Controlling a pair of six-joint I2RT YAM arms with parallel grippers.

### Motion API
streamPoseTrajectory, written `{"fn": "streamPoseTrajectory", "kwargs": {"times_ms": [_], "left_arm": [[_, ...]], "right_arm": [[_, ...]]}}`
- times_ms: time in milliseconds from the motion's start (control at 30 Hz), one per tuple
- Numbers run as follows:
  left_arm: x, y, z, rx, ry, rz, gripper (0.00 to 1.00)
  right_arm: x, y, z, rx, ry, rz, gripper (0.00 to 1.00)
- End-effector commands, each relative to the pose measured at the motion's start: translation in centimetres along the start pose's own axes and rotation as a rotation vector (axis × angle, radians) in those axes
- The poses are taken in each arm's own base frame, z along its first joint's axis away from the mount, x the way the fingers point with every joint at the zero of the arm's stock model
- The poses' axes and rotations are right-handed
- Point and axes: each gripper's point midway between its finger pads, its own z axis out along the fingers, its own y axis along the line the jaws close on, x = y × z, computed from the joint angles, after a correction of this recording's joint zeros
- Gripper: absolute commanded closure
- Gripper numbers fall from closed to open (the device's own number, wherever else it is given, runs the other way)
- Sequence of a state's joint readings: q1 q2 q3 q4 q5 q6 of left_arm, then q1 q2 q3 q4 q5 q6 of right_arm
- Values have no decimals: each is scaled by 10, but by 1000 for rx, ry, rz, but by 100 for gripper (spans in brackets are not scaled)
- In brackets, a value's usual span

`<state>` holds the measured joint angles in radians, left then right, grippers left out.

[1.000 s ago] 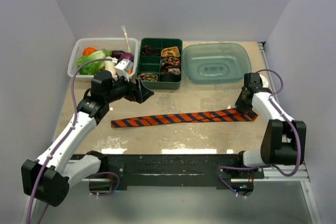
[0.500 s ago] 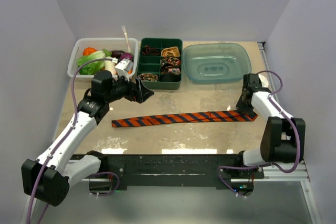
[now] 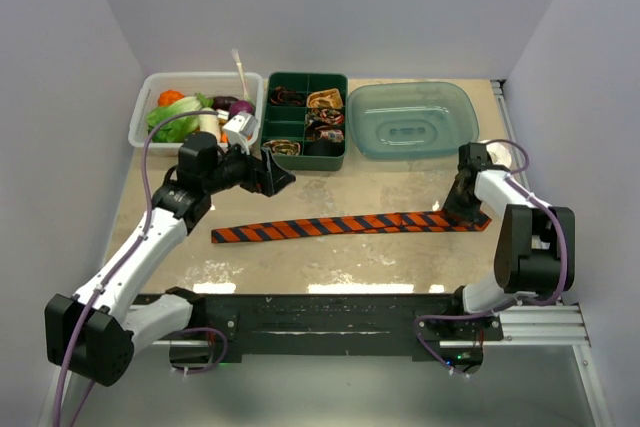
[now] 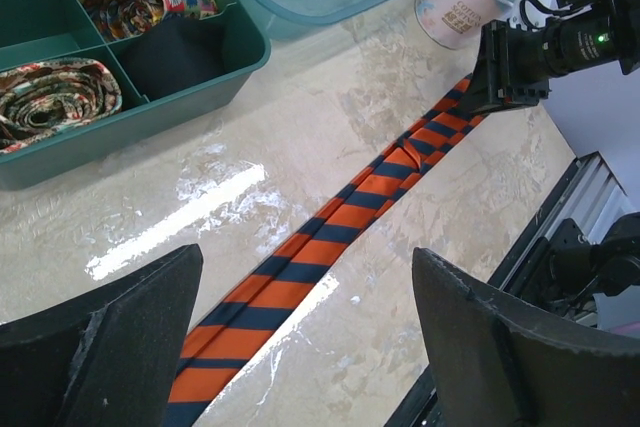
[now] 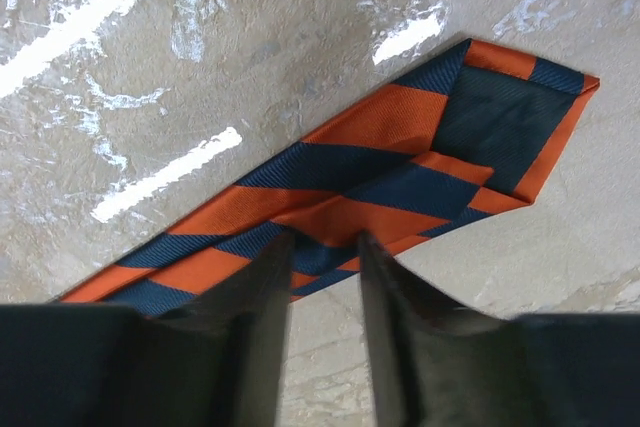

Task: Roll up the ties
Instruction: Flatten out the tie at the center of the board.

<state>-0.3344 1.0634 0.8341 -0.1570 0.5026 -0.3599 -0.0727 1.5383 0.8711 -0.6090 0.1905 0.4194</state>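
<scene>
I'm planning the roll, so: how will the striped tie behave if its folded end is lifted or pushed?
Probably floppy: the striped tie lies flat and thin, creased midway, so a lifted end should droop. Likely light; a push may bunch it or slide it over the glossy table. The fold may open.

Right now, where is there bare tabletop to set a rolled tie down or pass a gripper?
Free: the band between the striped tie and the near table edge, and the patch bordered by tie, green tray and teal tub. Crowded: the back row, and the tie's right end under the right gripper.
</scene>
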Motion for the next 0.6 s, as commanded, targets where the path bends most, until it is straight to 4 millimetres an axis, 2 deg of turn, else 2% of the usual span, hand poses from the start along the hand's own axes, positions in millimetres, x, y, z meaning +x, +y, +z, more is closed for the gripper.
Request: {"fn": "streamPoseTrajectory", "kwargs": {"times_ms": [0, 100, 167, 300, 367, 400, 467, 500, 567], "left_arm": [[-27, -17, 0, 59, -57, 38, 9], [-27, -16, -1, 55, -53, 39, 10], [-26, -14, 0, 46, -50, 40, 10], [-21, -6, 2, 9, -30, 27, 8], [-19, 2, 5, -27, -20, 13, 7], [-16, 6, 6, -42, -7, 5, 7], [-12, 14, 10, -74, 12, -23, 5], [-9, 17, 12, -88, 19, -36, 5], [-4, 24, 15, -120, 24, -74, 5]], "right_arm": [[-19, 2, -12, -7, -65, 12, 49], [-28, 3, -24, -29, -116, 17, 37], [-32, 6, -32, -56, -145, 19, 36], [-33, 24, -52, -130, -182, -20, 31], [-29, 47, -62, -152, -198, -83, 26], [-19, 67, -70, -174, -199, -142, 26], [-16, 94, -79, -198, -218, -200, 24], [-2, 119, -87, -232, -221, -265, 24], [10, 157, -91, -284, -212, -348, 24]]}}
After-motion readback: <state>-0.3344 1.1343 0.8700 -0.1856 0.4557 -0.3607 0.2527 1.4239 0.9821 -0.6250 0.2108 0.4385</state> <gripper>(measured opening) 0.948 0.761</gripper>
